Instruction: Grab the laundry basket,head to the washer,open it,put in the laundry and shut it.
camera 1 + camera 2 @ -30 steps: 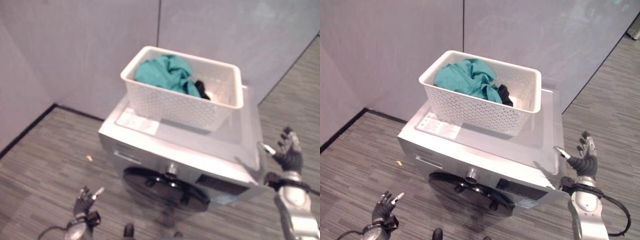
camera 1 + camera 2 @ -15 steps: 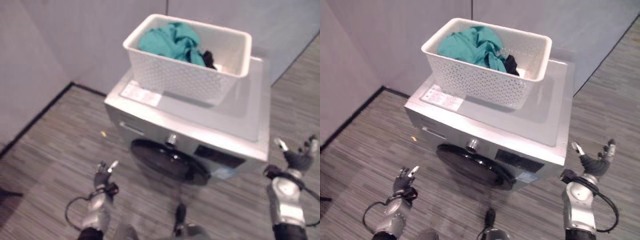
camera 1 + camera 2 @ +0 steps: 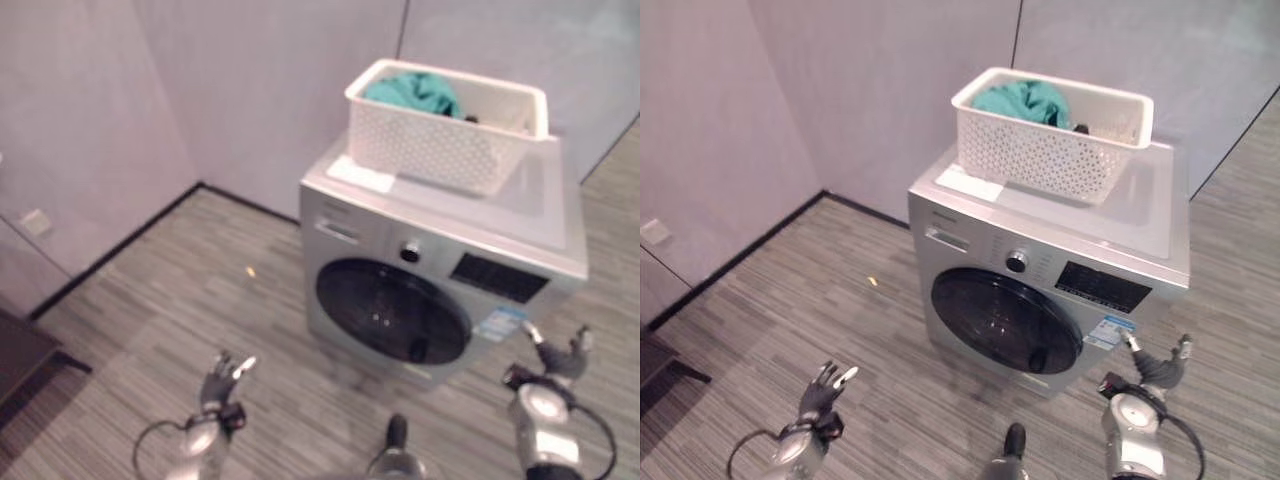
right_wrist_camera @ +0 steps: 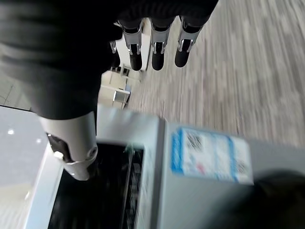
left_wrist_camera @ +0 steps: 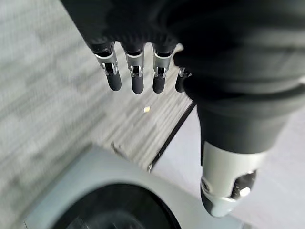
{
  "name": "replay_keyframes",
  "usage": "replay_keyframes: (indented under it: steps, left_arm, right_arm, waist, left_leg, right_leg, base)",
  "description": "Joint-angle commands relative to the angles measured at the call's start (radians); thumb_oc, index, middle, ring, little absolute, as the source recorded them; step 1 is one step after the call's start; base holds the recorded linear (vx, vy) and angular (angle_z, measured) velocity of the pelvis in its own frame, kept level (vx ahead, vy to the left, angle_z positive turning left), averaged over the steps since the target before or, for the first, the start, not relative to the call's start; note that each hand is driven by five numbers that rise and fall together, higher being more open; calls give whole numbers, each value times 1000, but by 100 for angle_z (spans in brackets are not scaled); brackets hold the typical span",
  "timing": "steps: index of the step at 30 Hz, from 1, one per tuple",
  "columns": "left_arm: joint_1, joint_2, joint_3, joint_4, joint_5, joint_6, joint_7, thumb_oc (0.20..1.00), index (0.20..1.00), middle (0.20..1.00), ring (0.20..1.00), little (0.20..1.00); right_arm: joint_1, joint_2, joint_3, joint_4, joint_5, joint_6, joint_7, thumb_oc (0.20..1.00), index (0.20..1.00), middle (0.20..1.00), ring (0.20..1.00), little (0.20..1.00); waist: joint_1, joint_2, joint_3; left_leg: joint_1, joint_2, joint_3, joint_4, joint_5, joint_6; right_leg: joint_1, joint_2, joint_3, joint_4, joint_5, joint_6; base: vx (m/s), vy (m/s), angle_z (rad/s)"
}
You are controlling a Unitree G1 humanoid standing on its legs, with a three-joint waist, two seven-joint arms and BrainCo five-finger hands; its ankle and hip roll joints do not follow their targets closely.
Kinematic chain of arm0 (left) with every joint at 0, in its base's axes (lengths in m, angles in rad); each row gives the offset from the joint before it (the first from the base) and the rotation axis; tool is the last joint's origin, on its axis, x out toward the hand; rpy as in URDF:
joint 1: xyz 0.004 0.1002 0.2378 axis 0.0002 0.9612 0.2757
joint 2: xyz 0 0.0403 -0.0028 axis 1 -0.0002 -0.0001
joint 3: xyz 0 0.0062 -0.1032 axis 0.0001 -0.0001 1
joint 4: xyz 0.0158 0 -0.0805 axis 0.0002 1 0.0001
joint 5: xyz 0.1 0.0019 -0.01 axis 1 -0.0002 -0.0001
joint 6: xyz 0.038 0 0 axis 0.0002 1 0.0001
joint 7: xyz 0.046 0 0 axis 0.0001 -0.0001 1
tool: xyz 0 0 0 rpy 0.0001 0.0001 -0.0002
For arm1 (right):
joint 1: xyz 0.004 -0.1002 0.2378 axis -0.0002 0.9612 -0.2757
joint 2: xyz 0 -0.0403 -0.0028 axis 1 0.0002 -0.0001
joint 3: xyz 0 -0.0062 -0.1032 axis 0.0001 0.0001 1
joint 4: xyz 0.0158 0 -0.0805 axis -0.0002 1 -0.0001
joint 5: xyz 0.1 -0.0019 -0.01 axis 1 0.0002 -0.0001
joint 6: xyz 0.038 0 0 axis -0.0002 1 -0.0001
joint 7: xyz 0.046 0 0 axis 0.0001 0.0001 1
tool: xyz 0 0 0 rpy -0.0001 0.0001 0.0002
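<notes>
Basket (image 3: 1052,138) sits atop washer (image 3: 1045,270), holding teal cloth (image 3: 1021,100). Door (image 3: 1005,322) closed. Left hand (image 3: 823,389) and right hand (image 3: 1152,366) hang low, fingers spread, empty. Basket looks light, rigid; best gripped at the rim's short ends.

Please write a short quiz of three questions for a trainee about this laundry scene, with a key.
1. True or false: the white perforated plastic laundry basket stands on top of the silver front-loading washing machine.
2. The washer's round dark glass door is: A) open B) closed C) missing
3. Fill in: the teal crumpled cloth lies in the ____.

Key
1. True.
2. B. The left robot hand and right robot hand are both open, low over the grey striped floor and apart from the door.
3. Basket.
</notes>
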Motion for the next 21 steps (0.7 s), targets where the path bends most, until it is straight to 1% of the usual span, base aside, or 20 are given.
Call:
replay_keyframes:
  steps: [1,2,3,4,5,6,7,8,9,10,12,14,15,19,21]
  left_arm:
    - [-49,-5,35,-112,34,-55,-10,1000,1000,1000,1000,1000]
    - [-49,-5,35,-112,34,-55,-10,1000,1000,1000,1000,1000]
    - [-47,-3,30,-112,30,-57,-15,1000,1000,1000,1000,1000]
    - [-47,-3,30,-112,30,-57,-15,1000,1000,1000,1000,1000]
    - [-31,-5,41,-115,31,-55,-27,1000,1000,1000,1000,1000]
    - [-13,-8,60,-117,29,-53,-35,1000,1000,1000,1000,1000]
    - [-11,-8,60,-117,29,-53,-36,1000,1000,1000,1000,1000]
    - [-1,-10,65,-118,31,-52,-41,1000,1000,1000,1000,1000]
    - [5,-3,70,-122,27,-48,-43,1000,1000,1000,1000,1000]
    - [4,-2,70,-122,27,-47,-43,1000,1000,1000,1000,1000]
    - [11,10,79,-133,23,-41,-47,1000,1000,1000,1000,1000]
    - [11,13,79,-137,21,-34,-48,1000,1000,1000,1000,1000]
    - [20,15,83,-142,21,-28,-53,1000,1000,1000,1000,1000]
    - [31,17,89,-159,15,-21,-59,1000,1000,1000,1000,1000]
    - [36,21,92,-170,6,-15,-68,1000,1000,1000,1000,1000]
  right_arm:
    - [-77,-71,-54,-62,-20,-67,-2,896,896,896,896,896]
    - [-77,-70,-55,-62,-20,-68,-1,784,784,784,784,784]
    - [-64,-61,-67,-61,9,-90,19,649,649,649,649,649]
    - [-63,-61,-67,-61,10,-90,19,843,843,843,843,843]
    - [-36,-66,-60,-49,7,-81,57,1000,1000,1000,1000,1000]
    - [-4,-89,-33,-56,-35,-72,99,1000,1000,1000,1000,1000]
    - [-2,-89,-32,-57,-36,-72,100,1000,1000,1000,1000,1000]
    - [6,-92,-31,-75,-46,-73,111,1000,1000,1000,1000,1000]
    - [2,-101,-28,-100,-59,-70,115,1000,1000,1000,1000,1000]
    - [3,-100,-28,-101,-59,-68,115,1000,1000,1000,1000,1000]
    - [7,-105,-12,-159,-37,-52,168,1000,1000,1000,1000,1000]
    - [20,-114,-13,-188,-30,-39,186,1000,1000,1000,1000,1000]
    - [35,-117,-16,-209,-8,-34,213,1000,1000,1000,1000,1000]
    - [48,-125,-11,-218,25,-26,243,1000,1000,1000,1000,1000]
    - [55,-155,6,-212,10,-8,272,1000,1000,1000,1000,1000]
  waist:
    - [-3,129,91]
    - [-2,125,90]
    - [0,126,86]
    - [1,124,85]
    - [11,122,73]
    - [38,104,51]
    - [38,103,49]
    - [49,94,37]
    - [60,79,36]
    - [60,78,35]
    - [61,61,38]
    - [58,49,43]
    - [56,43,38]
    - [52,40,38]
    - [56,38,39]
  left_leg:
    - [150,83,-18,-301,104,58]
    - [148,78,-18,-303,108,58]
    - [129,69,-26,-309,124,64]
    - [128,68,-26,-309,125,64]
    - [104,59,-38,-326,144,73]
    - [75,42,-32,-351,171,74]
    - [75,41,-30,-353,172,75]
    - [69,38,-24,-366,176,71]
    - [57,44,-11,-372,181,65]
    - [56,44,-11,-371,181,64]
    - [44,46,-1,-365,183,56]
    - [36,55,-7,-368,188,45]
    - [42,66,-12,-382,194,33]
    - [50,85,-23,-393,203,19]
    - [50,105,-37,-407,218,5]
  right_leg:
    - [-67,92,59,183,-72,105]
    - [-71,88,61,182,-68,104]
    - [-43,104,99,204,-93,95]
    - [-45,103,100,204,-93,95]
    - [5,130,155,216,-123,87]
    - [44,123,164,177,-125,90]
    - [46,123,164,172,-123,91]
    - [60,114,155,142,-123,93]
    - [57,106,150,114,-105,100]
    - [57,107,150,112,-104,99]
    - [64,104,136,82,-98,102]
    - [69,107,126,69,-104,102]
    - [86,111,105,51,-111,103]
    - [107,119,82,37,-118,101]
    - [118,130,63,31,-131,95]
  base:
    - [-233,129,1]
    - [-217,100,6]
    - [-88,28,0]
    - [-147,30,6]
    - [-170,-34,10]
    - [-163,-31,7]
    - [-104,-59,6]
    - [-52,-114,-40]
    - [-57,-118,-52]
    - [-49,-138,-78]
    - [-13,-116,-43]
    - [13,-141,1]
    - [43,-111,9]
    - [40,-104,13]
    - [17,-107,27]
